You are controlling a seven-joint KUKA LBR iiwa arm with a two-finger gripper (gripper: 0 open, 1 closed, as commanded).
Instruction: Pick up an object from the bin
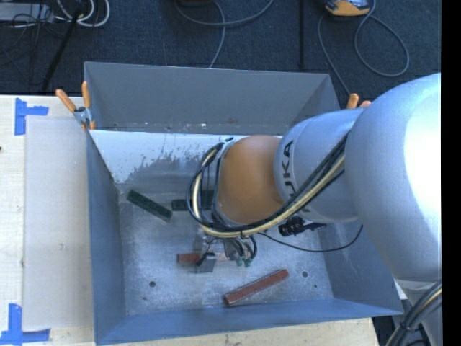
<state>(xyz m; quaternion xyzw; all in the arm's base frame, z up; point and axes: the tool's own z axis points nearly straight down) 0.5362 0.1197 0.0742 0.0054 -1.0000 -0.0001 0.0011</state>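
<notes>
Presently the gripper [213, 256] is seen low over the floor of the bin [115, 280], in the lower middle of the frame, beneath the orange cover [245, 179] and the cables [198, 193] of the wrist. A small reddish-brown block [189, 259] lies just to its left, against a dark piece at the gripper's tip. Whether that piece belongs to the gripper or to the bin cannot be told, nor whether the gripper is open or closed. If the block is the thing meant, it should be centred in the grasp before anything is closed, and taken across its short side, since a flat piece is judged likely to slide on bare metal. The long brown bar [256, 287], to the lower right, and the dark green strip [150, 206], to the upper left, lie apart and need not be disturbed.
</notes>
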